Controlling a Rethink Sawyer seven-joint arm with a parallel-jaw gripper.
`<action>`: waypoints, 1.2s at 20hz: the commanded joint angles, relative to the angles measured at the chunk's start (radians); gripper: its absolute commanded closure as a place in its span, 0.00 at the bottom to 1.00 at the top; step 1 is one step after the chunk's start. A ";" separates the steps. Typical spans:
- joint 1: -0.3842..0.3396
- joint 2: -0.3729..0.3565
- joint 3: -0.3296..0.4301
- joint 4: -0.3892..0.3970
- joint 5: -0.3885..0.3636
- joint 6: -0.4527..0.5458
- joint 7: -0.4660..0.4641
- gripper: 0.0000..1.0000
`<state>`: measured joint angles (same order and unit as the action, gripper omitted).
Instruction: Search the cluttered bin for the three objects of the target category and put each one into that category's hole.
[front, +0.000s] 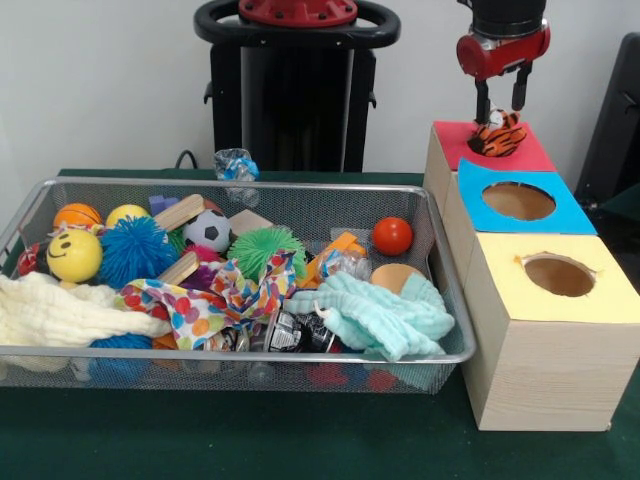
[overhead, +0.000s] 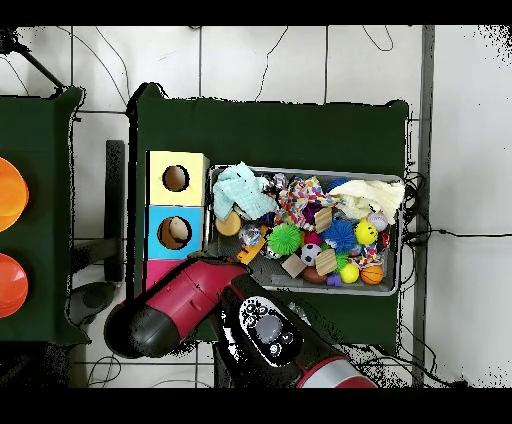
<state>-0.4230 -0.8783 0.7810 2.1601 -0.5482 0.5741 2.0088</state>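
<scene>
**Tiger-striped plush toy poised over the red hole**

The wire mesh bin (front: 445, 290) took up most of the table, heaped so thickly that the cloths hid much of what lay under them; a white cloth (front: 60, 312) sprawled at its nine o'clock side in the front view, a mint cloth (front: 375, 315) at four o'clock and a spotted cloth (front: 215, 295) between them, which is probably why the search called for digging; a blue spiky ball (front: 135, 250), a yellow smiley ball (front: 74, 256), a soccer ball (front: 208, 230) and a red ball (front: 392, 236) lay loose on top, the first two side by side.

Just beside the bin at three o'clock stood the wooden box (front: 540, 370), its three coloured tops in a row so each category had its own hole; the yellow hole (front: 559, 275) was nearest, the blue hole (front: 518, 201) behind it, the red top (front: 535, 155) furthest.

The gripper (front: 500, 112) hung over the red top, its fingers spread with their tips at the orange tiger-striped plush toy; whether they gripped it could not be told; the toy sat at the red hole, seemingly on the point of dropping in.

The dark green table cover (front: 250, 440) lay under everything; a pale wall stood behind.
</scene>
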 joint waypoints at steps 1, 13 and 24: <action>-0.017 0.010 -0.015 -0.018 -0.046 -0.057 -0.020 0.00; -0.017 0.007 -0.009 -0.030 -0.048 -0.041 -0.036 1.00; -0.019 0.010 -0.012 -0.033 -0.044 -0.062 -0.020 1.00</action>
<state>-0.4231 -0.8784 0.7810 2.1600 -0.5482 0.5743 2.0088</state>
